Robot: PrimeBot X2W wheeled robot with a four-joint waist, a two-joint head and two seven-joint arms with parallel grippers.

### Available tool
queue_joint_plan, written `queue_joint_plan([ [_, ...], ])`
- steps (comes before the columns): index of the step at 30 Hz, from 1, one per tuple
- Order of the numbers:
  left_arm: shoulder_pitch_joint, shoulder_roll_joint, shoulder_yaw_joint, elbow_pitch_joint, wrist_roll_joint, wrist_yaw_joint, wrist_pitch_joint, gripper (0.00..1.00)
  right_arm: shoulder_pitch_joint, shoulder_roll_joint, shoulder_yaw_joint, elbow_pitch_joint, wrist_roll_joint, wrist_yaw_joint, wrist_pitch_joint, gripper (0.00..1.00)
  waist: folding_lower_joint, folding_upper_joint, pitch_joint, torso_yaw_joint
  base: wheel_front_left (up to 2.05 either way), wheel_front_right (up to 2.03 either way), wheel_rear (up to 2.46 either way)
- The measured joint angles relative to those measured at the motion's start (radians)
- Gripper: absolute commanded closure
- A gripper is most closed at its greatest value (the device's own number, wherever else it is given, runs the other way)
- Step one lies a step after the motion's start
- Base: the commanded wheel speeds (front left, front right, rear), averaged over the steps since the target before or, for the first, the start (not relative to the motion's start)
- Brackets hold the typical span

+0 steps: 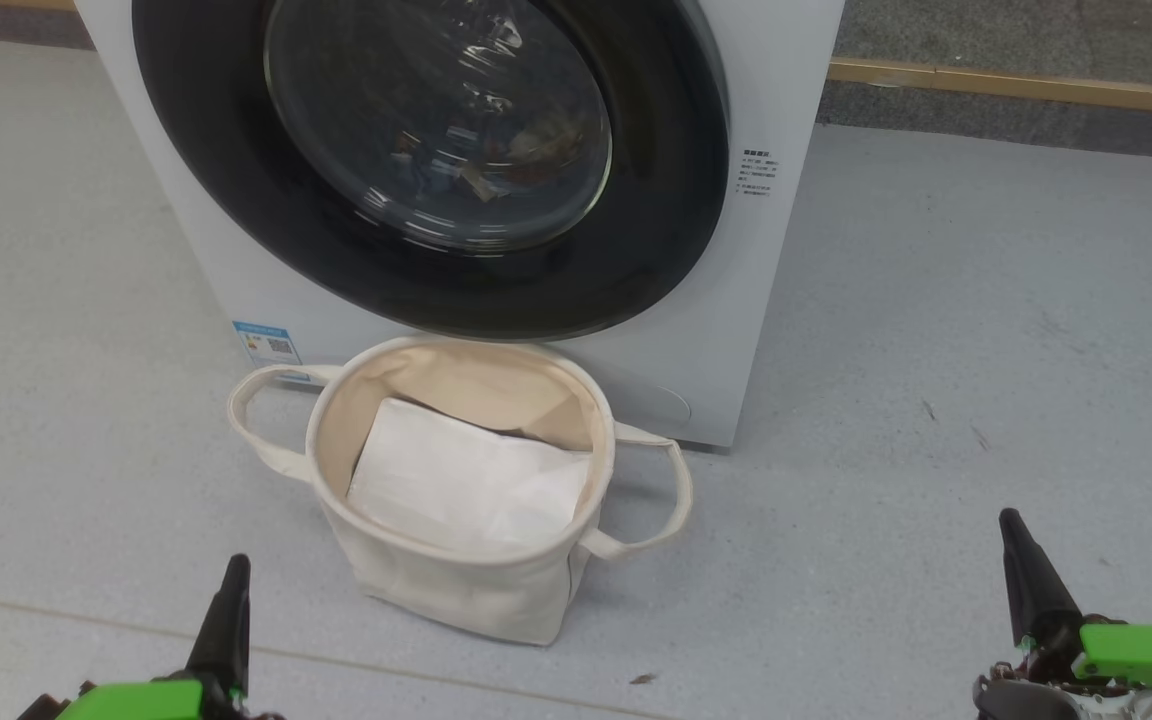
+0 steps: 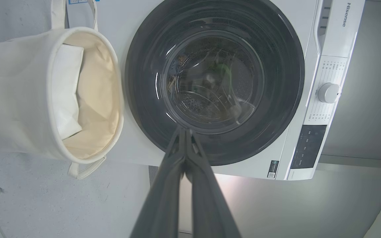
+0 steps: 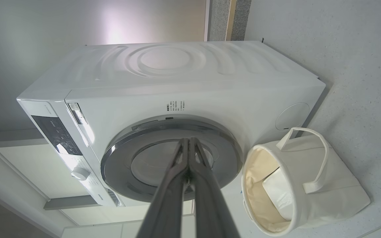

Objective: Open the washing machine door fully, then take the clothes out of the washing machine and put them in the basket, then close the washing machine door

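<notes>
The white washing machine [image 1: 696,340] stands ahead with its round black-rimmed door [image 1: 236,160] closed flat against the front. Through the glass bowl I glimpse patches of orange and cream clothes [image 1: 521,160] inside the drum. The cream canvas basket [image 1: 456,590] sits on the floor right in front of the machine, with a flat white sheet [image 1: 466,485] in it. My left gripper [image 1: 234,570] is at the lower left, shut and empty, well short of the basket. My right gripper [image 1: 1011,525] is at the lower right, shut and empty. The door [image 2: 276,66] and basket [image 2: 12,99] show in the left wrist view, and in the right wrist view the door [image 3: 117,155] and basket [image 3: 339,185] too.
Grey speckled floor [image 1: 936,350] spreads on both sides of the machine. A wooden strip [image 1: 1016,85] runs along the wall base at the back right. The control panel with a dial [image 2: 328,93] sits above the door.
</notes>
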Motion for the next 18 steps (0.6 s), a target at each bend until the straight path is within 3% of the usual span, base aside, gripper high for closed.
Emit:
queue_joint_plan([
  [18,0.0,0.0,0.0,0.0,0.0,0.0,0.0,1.0,0.0,0.0,0.0,0.0,0.0,0.0,0.0,1.0,0.0,0.0,0.0,0.0,0.0,0.0,0.0],
])
